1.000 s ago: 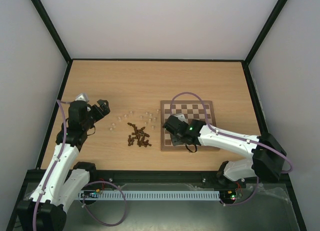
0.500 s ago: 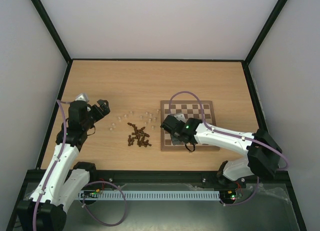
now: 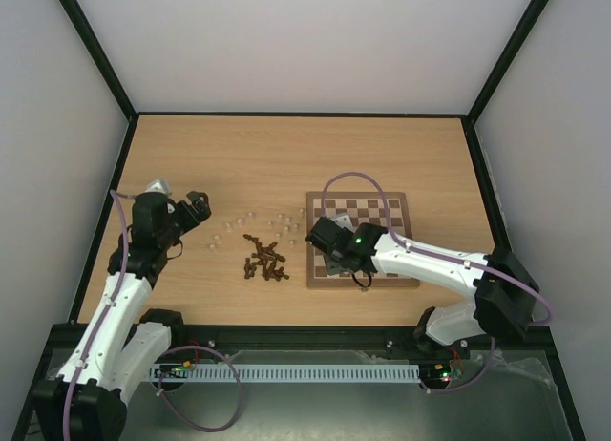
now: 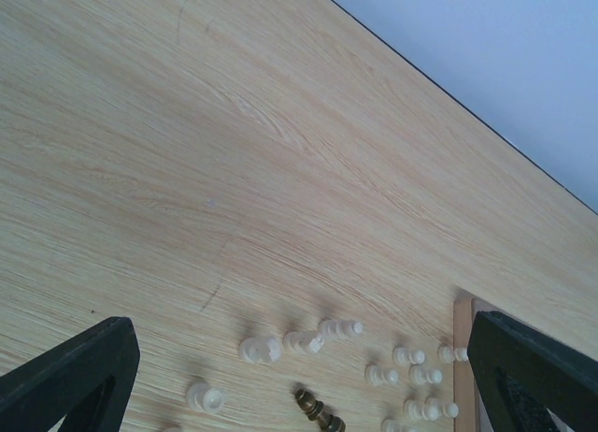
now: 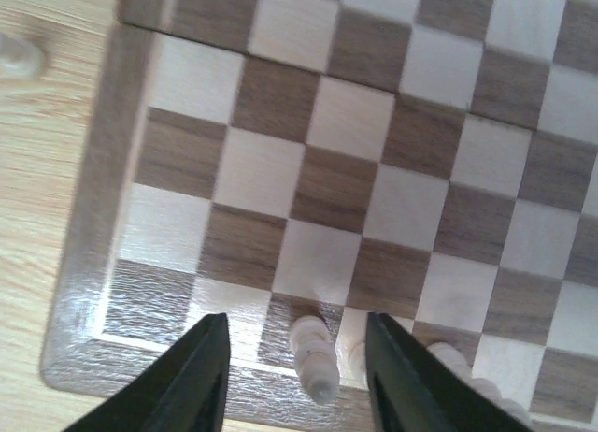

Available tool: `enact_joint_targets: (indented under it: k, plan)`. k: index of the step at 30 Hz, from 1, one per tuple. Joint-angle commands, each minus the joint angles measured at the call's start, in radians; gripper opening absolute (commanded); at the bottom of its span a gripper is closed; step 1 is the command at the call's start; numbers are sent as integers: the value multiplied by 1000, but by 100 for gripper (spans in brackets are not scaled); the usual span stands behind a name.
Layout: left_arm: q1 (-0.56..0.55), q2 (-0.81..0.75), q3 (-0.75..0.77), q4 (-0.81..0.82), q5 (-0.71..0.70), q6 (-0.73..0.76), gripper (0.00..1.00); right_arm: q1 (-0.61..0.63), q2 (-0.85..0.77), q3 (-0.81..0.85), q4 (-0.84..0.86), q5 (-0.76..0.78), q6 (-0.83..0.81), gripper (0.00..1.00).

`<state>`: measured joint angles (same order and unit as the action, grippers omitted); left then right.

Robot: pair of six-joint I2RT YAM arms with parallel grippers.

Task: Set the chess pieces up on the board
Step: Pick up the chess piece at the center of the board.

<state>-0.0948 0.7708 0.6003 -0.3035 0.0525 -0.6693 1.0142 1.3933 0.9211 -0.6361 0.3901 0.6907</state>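
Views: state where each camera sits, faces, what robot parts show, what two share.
Top external: overhead, behind both arms, looking down on table, board.
Left wrist: low, facing across table at pale pieces; left fingers in corners.
Right wrist: looks down on board corner; right fingers flank a pale piece.
Shared: both wrists see board edge.

The white-shelled left arm (image 3: 113, 312) and right arm (image 3: 430, 262) have black joints. Purple cables (image 3: 348, 179) loop along both; one green light (image 3: 360, 239) glows.

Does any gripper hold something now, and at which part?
Nothing is held. The right gripper straddles a small cream wooden chessman without touching; the left gripper is open and empty.
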Motion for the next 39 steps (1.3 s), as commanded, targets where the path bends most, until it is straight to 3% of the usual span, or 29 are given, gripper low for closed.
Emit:
enact_joint_targets:
  k: [1, 4, 10, 26, 39]
  plan:
    - [6, 2, -10, 24, 58, 25, 99, 6, 1, 135, -15, 5, -50, 48]
    - [6, -30, -24, 49, 123, 41, 100, 6, 57, 243, 6, -45, -123, 57]
    - [7, -95, -28, 33, 134, 26, 100, 6, 257, 469, 51, -77, -211, 60]
    - [7, -231, -44, -59, 135, -23, 99, -3, 852, 1120, 2, -185, -331, 45]
    - [8, -228, -40, -60, 135, -13, 99, -42, 985, 1204, -27, -175, -327, 38]
